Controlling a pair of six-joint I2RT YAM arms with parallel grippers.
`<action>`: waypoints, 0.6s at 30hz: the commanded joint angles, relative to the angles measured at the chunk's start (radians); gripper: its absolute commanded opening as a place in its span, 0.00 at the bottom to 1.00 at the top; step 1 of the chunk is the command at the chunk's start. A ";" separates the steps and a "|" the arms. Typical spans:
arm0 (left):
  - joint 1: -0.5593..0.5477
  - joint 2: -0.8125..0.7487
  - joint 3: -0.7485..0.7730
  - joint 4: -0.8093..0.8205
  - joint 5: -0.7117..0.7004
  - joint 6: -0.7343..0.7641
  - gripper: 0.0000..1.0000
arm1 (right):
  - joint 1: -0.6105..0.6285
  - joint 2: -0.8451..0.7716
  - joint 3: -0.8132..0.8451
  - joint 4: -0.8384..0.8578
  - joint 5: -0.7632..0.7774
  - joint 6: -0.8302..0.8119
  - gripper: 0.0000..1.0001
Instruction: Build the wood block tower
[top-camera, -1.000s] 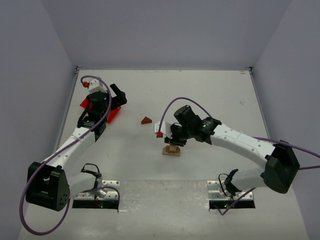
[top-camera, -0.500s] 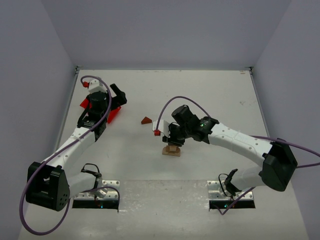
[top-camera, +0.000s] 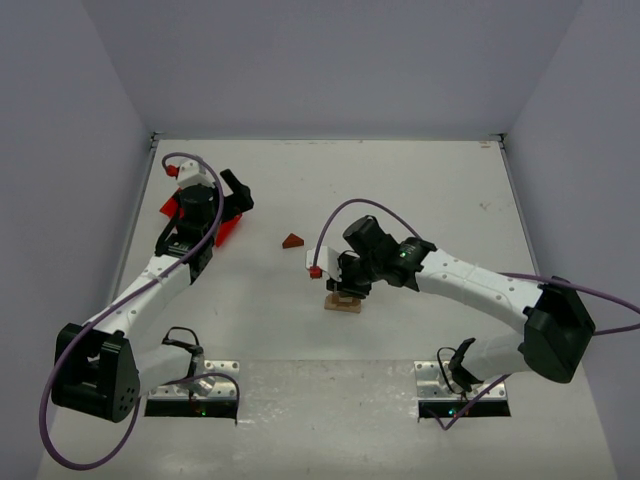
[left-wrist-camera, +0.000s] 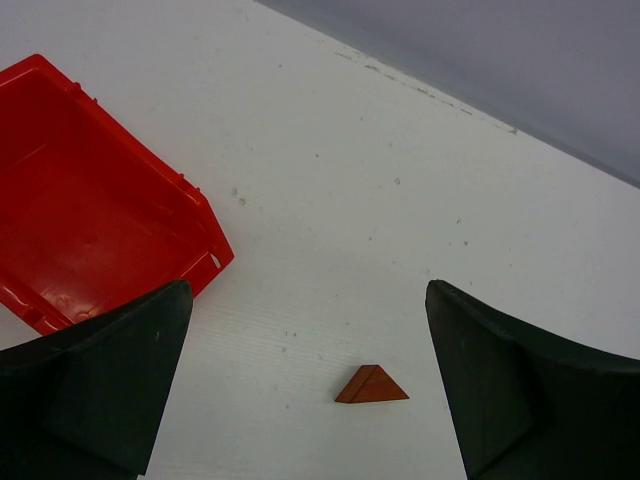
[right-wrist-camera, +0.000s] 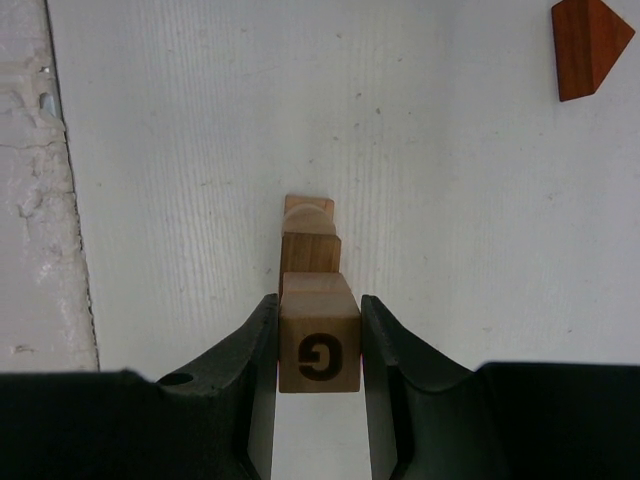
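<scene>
Right end effector (right-wrist-camera: 318, 305): fingers clamped on a light wooden cube stamped with a dark G (right-wrist-camera: 320, 350). The cube hangs in line over a small stack of pale wooden blocks (right-wrist-camera: 309, 245); cannot tell whether it touches. The stack stands near mid-table on a pale tan plank base (top-camera: 343, 305).

Dark reddish-brown triangular wooden block (top-camera: 292, 241) lies alone on the white table (top-camera: 430, 180), beyond the stack and to its left, apart from it.

Left end effector (left-wrist-camera: 308, 300): fingers wide apart, nothing held, over the table's far left. Bright red plastic bin (left-wrist-camera: 90, 230) just beside one finger.
</scene>
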 joint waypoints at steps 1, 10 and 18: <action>0.014 -0.004 0.002 0.051 -0.010 0.000 1.00 | 0.010 -0.035 -0.020 0.034 -0.022 -0.025 0.15; 0.014 -0.001 0.004 0.053 -0.010 0.001 1.00 | 0.014 -0.030 -0.019 0.049 0.001 -0.010 0.16; 0.013 -0.001 0.002 0.054 -0.009 0.003 1.00 | 0.014 -0.024 -0.005 0.057 0.017 0.013 0.17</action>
